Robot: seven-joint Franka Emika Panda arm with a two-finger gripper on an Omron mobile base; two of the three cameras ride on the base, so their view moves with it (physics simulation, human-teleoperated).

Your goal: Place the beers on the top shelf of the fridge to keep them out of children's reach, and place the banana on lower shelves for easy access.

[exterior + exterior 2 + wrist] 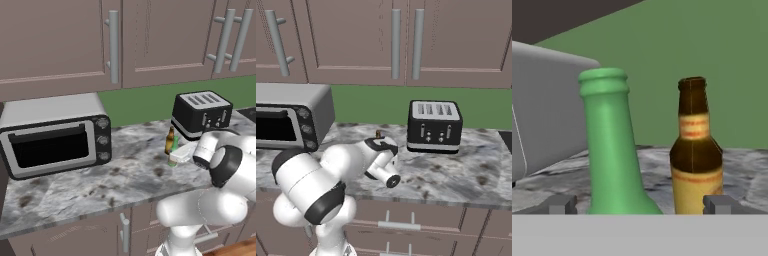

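On the marble counter (75,185), between the toaster oven (55,137) and the black toaster (201,113), both beers stood upright and close together: the green bottle (613,150) nearer the hand, the amber bottle (696,150) just behind and beside it. The gripper (641,204) was level with them, its jaws spread wide with the green bottle's neck rising between the fingertips, gripping nothing. Judging by this, the task had barely begun: neither beer had been lifted, and both bottles and the banana remained to be shelved in the fridge.
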